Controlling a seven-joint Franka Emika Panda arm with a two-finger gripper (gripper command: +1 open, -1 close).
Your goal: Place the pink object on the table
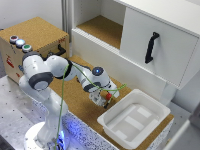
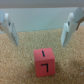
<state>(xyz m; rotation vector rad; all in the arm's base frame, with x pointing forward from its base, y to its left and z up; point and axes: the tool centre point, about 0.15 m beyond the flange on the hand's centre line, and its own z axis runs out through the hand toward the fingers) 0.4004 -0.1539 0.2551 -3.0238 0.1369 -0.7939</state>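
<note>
The pincer [image 2: 42,27] is spread wide, its two pale fingers [image 2: 11,27] standing apart and touching nothing. In the wrist view the pink object [image 2: 44,61] rests on the cork desk [image 2: 20,65], free of both fingers, with black line marks on its upper face. In the exterior view the pincer [image 1: 105,101] hangs low over the desk [image 1: 80,107], and the pink object [image 1: 108,94] shows only as a small reddish speck beside it. A white tray [image 1: 132,120] lies at about four o'clock from the pincer, near it. A cork-topped box [image 1: 35,40] with coloured buttons sits at about ten o'clock, well apart. A white cabinet [image 1: 150,37] with a black handle [image 1: 151,47] stands at about one o'clock.
</note>
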